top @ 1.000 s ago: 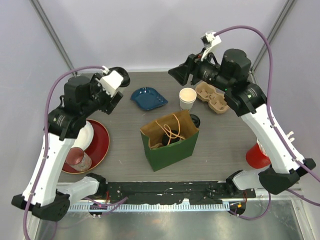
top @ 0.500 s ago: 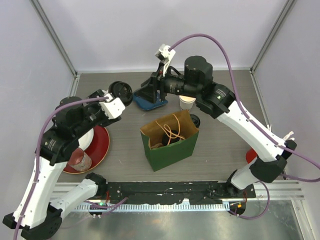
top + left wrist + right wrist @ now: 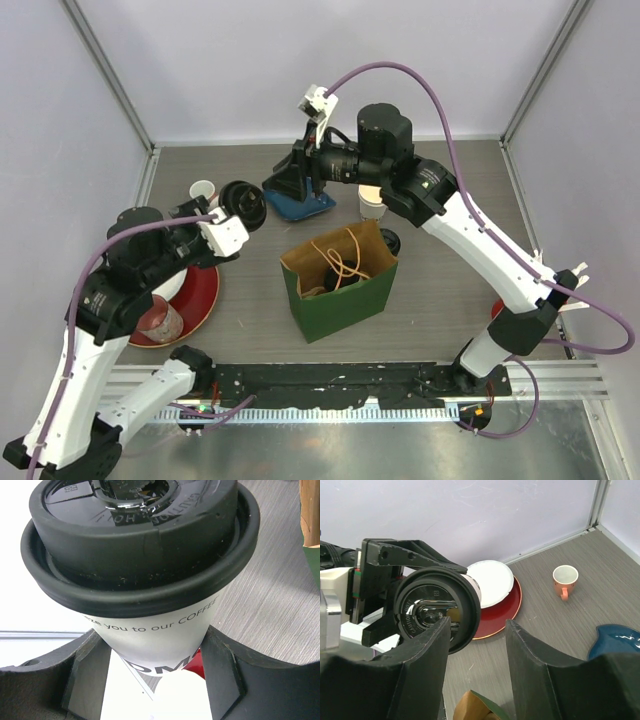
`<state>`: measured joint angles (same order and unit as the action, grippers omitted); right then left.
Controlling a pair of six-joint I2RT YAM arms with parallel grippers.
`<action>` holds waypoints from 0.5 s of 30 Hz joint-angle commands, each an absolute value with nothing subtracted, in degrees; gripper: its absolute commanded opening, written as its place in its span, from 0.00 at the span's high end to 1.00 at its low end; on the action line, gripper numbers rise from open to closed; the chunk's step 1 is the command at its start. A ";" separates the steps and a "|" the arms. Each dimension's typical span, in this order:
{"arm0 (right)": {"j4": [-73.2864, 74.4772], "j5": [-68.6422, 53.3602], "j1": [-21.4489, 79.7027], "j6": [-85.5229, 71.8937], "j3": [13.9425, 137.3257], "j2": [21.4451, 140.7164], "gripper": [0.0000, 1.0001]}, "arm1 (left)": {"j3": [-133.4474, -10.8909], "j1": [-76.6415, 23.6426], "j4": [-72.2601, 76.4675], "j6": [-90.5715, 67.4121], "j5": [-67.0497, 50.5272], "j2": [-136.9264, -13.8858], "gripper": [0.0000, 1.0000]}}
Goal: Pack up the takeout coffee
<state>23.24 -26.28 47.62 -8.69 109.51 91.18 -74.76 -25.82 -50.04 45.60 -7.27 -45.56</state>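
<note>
1. Takeout coffee cup [image 3: 243,203], seen from above: black-lidded, lifted off the worktop [image 3: 450,270] in the left tool [image 3: 238,212], left of the green paper bag [image 3: 340,285] and not in it; the right tool [image 3: 283,187] hangs close beside the cup, over a blue dish [image 3: 310,205] that it partly covers; the bag stands open, with orange cord handles folded inside and a dark shape I cannot identify; a round black thing [image 3: 390,240] sits at its far right corner, too small to name; a lidless paper cup [image 3: 373,207] is half hidden under the right arm; a red plate [image 3: 200,290] carries a clear glass [image 3: 158,322] at its near edge; a small ceramic cup [image 3: 203,190] stands apart.
2. Left wrist: the left tool's fingers [image 3: 82,680] press on both sides of the paper wall below the lid [image 3: 135,540], closed on the cup; the top of the lid is cut off; the bag's edge shows at the right.
3. Right wrist: the right tool's jaws stand apart with nothing between them; the lid faces this camera, partly behind one finger; past it a white bowl [image 3: 492,580] rests empty on the plate; the ceramic cup looks empty; the dish is cut off by the frame.
</note>
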 commanded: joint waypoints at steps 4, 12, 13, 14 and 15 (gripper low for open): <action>22.32 -27.16 49.04 -7.82 112.76 92.37 0.49 | -76.38 -25.93 -50.01 46.14 -7.91 -45.88 0.64; 23.38 -26.28 49.48 -7.91 113.55 94.13 0.51 | -76.47 -26.01 -49.66 46.40 -8.00 -46.14 0.64; 23.99 -26.54 49.57 -7.91 114.25 95.00 0.51 | -76.46 -25.93 -49.75 46.49 -8.09 -46.06 0.64; 24.17 -26.63 49.57 -7.82 114.69 95.36 0.52 | -76.55 -25.93 -49.75 46.49 -8.17 -46.05 0.64; 24.34 -26.80 49.74 -7.74 115.05 95.54 0.53 | -76.47 -26.01 -49.75 46.49 -8.17 -46.05 0.64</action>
